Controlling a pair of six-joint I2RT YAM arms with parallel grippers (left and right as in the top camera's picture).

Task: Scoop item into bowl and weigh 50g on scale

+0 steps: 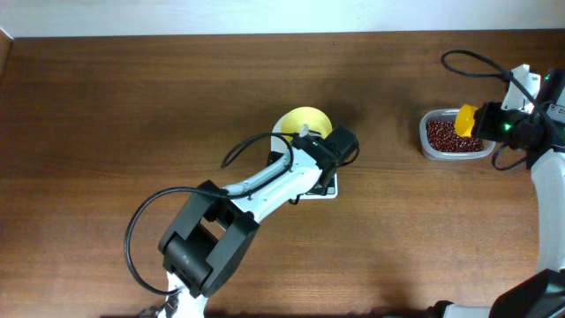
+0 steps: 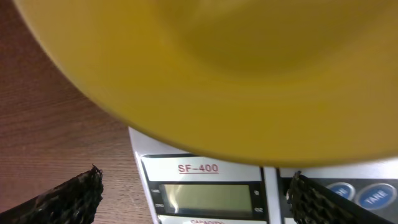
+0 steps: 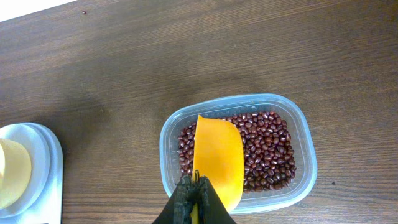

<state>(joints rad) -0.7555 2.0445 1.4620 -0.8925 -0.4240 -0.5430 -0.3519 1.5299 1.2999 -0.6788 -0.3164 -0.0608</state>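
Gripping the handle of the yellow scoop (image 3: 217,158) in my right gripper (image 3: 194,185), I have the fingers clenched tight around it. The scoop's broad end lies over the beans (image 3: 267,149), above the clear tub (image 3: 306,163). The tub sits at the right end of the table (image 1: 132,106). The beans form a loose dark red-brown layer across the tub's floor, showing on both sides of the scoop (whether any sit in the scoop I cannot tell from here).

My left gripper (image 2: 189,200) is released, its fingers spread wide and holding nothing. It hangs over the front part of the scale (image 2: 205,169), one fingertip at each lower corner of my wrist view. The pale yellow bowl (image 2: 249,62) rests on top of the scale near the middle of the table, well apart from the tub. It fills the upper part of my left wrist view as a blur. The scale's grey display (image 2: 208,198) shows below the bowl's rim, but I cannot make out a reading.
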